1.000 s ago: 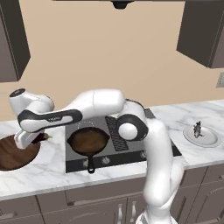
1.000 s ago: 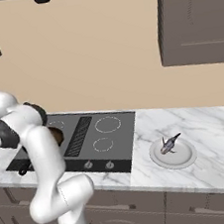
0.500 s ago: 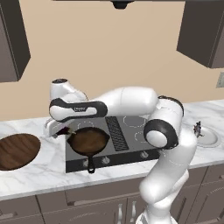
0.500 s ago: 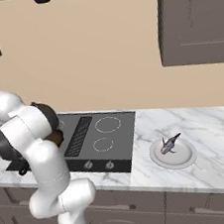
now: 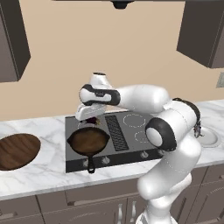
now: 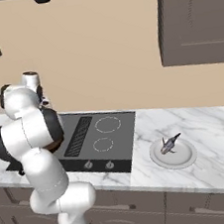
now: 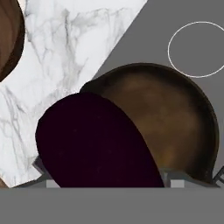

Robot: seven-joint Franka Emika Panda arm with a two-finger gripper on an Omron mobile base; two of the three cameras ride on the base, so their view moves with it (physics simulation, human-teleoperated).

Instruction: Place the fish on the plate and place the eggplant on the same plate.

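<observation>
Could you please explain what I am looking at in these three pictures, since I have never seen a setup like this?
This is a simulated kitchen with a white robot arm on a mobile base. Two pictures come from cameras on that base, behind the arm to its left and right; the third looks along the gripper from the hand. On the marble counter sits a dark cooktop carrying a brown skillet, with a round wooden board at the far end. The fish already lies on the white plate. In the hand view, the dark purple eggplant fills the foreground above the skillet, so the gripper appears to be holding it in the air.
</observation>
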